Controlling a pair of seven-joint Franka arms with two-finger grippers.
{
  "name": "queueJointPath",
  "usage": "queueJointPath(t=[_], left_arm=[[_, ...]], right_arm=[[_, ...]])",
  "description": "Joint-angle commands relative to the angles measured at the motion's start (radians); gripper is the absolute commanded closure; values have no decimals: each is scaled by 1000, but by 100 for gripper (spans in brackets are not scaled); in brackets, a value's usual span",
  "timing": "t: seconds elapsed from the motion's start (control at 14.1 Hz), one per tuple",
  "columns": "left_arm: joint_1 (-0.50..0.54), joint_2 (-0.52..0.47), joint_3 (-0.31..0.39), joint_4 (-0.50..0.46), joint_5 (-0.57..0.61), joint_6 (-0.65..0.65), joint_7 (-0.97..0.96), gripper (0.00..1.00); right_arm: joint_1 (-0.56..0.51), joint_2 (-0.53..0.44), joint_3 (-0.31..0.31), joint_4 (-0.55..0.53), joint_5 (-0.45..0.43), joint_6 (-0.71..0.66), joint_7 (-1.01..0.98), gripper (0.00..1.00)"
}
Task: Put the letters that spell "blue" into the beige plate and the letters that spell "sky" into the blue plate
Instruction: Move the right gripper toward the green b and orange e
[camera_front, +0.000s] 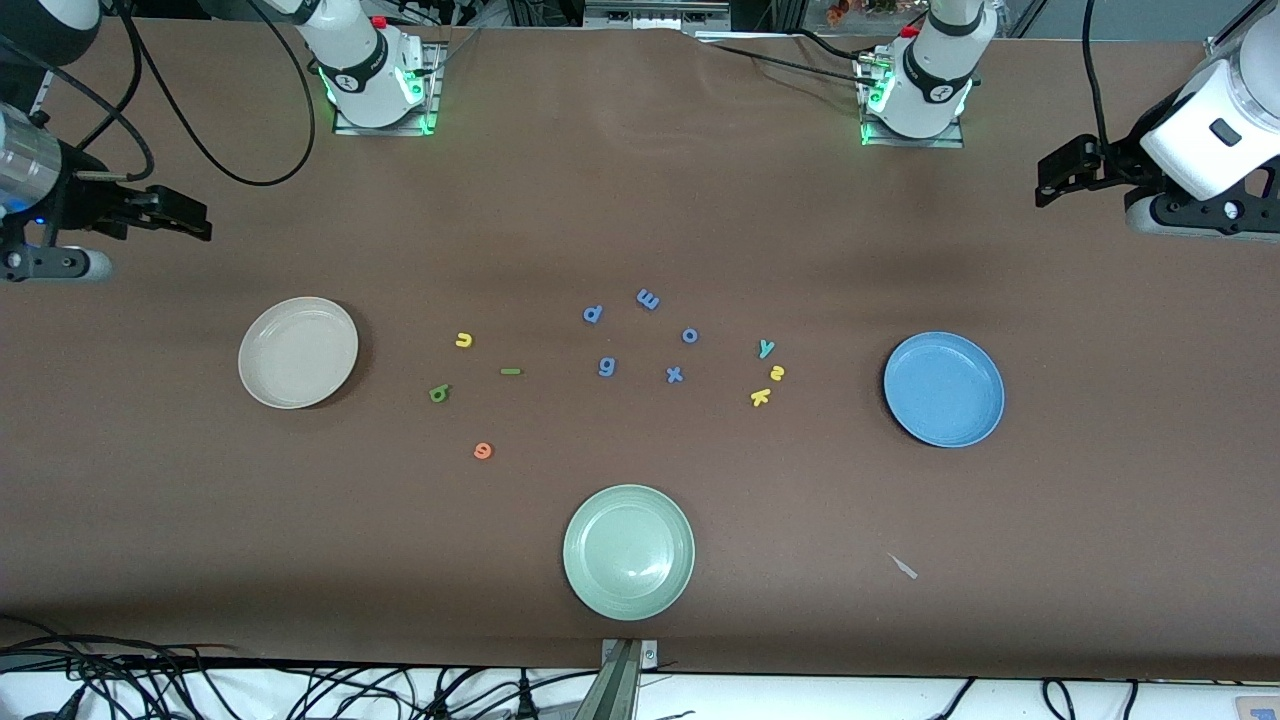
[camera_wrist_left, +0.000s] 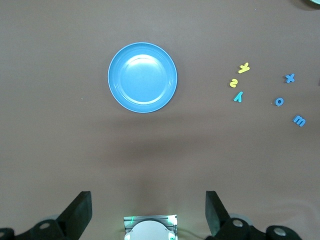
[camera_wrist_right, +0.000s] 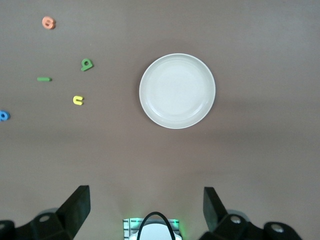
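The beige plate (camera_front: 298, 352) (camera_wrist_right: 177, 91) lies empty toward the right arm's end. Beside it are the yellow u (camera_front: 463, 340) (camera_wrist_right: 77, 100), green l (camera_front: 510, 371) (camera_wrist_right: 44, 79), dark green b (camera_front: 440, 393) (camera_wrist_right: 86, 64) and orange e (camera_front: 483, 451) (camera_wrist_right: 48, 22). The blue plate (camera_front: 944, 389) (camera_wrist_left: 142, 77) lies empty toward the left arm's end, with the teal y (camera_front: 766, 348) (camera_wrist_left: 238, 97), yellow s (camera_front: 777, 373) (camera_wrist_left: 233, 82) and yellow k (camera_front: 760, 397) (camera_wrist_left: 244, 68) beside it. My right gripper (camera_front: 203, 225) (camera_wrist_right: 146, 207) and left gripper (camera_front: 1042, 182) (camera_wrist_left: 148, 210) hang open and empty over their table ends.
Several blue-violet letters (camera_front: 647, 299) (camera_wrist_left: 289, 78) lie scattered mid-table between the two letter groups. A pale green plate (camera_front: 628, 551) sits nearer the front camera. A small pale scrap (camera_front: 903, 566) lies beside it toward the left arm's end.
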Motion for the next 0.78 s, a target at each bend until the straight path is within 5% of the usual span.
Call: queueJointPath(t=[0.0, 0.71], left_arm=[[-1, 13, 1, 31, -25, -13, -13, 0], [1, 13, 3, 31, -25, -13, -14, 0]], right_arm=[[27, 70, 21, 25, -32, -1, -10, 0], [137, 394, 29, -122, 89, 611, 199, 0]])
